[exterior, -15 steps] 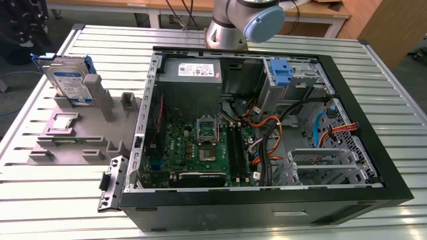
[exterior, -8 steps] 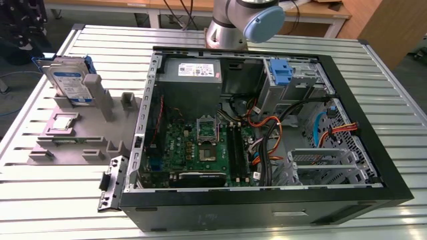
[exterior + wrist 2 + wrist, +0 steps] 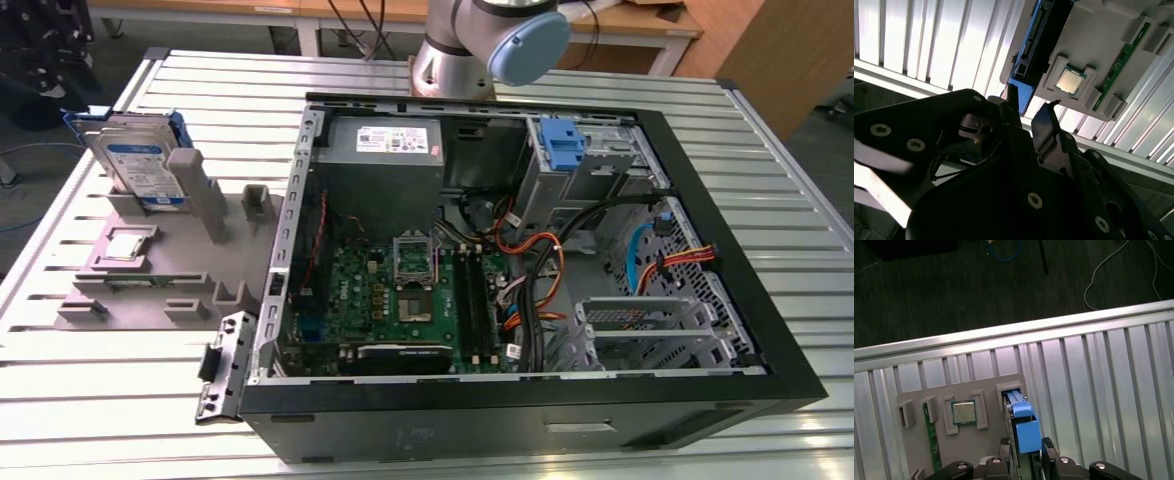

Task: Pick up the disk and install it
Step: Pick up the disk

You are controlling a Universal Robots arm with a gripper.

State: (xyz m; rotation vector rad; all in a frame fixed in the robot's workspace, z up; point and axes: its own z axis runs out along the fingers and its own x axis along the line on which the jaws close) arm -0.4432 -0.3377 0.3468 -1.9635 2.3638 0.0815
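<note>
1. The gripper (image 3: pixel 1025 442) is open part-way and holds nothing. There is a clear gap between its two dark fingers (image 3: pixel 1010 107) in both wrist views. The first wrist view lines that gap up over the blue end of the disk, so I judge the opening is set to take the disk's narrow thickness. How high it hangs above the disk I cannot tell, but nothing shows contact.

2. The disk (image 3: pixel 138 165) stands on edge in a slot of the grey holder (image 3: pixel 147 295), at the upper left of the exterior view. It is well apart from the computer case. Standing upright leaves both flat faces free, with its blue rail (image 3: pixel 1026 432) uppermost. That suits a grasp from overhead.

3. Just beside the disk's slot, a small square chip (image 3: pixel 123 247) lies flat in its own recess in the holder. A green memory stick (image 3: pixel 932 440) sits on edge in a narrow slot past it. Each part has its own pocket, so I judge the fingers can close on one without touching its neighbours.

4. The holder lies on the ribbed metal table (image 3: pixel 774 150), touching the case's left wall in the exterior view.

5. The computer case (image 3: pixel 747 340) lies on its side with the cover off, so its inside faces up. A metal cage with a blue latch (image 3: pixel 561 145) sits at its upper right, which is probably the disk's bay.

6. The arm (image 3: pixel 487 40) rises at the top centre, behind the case.
</note>
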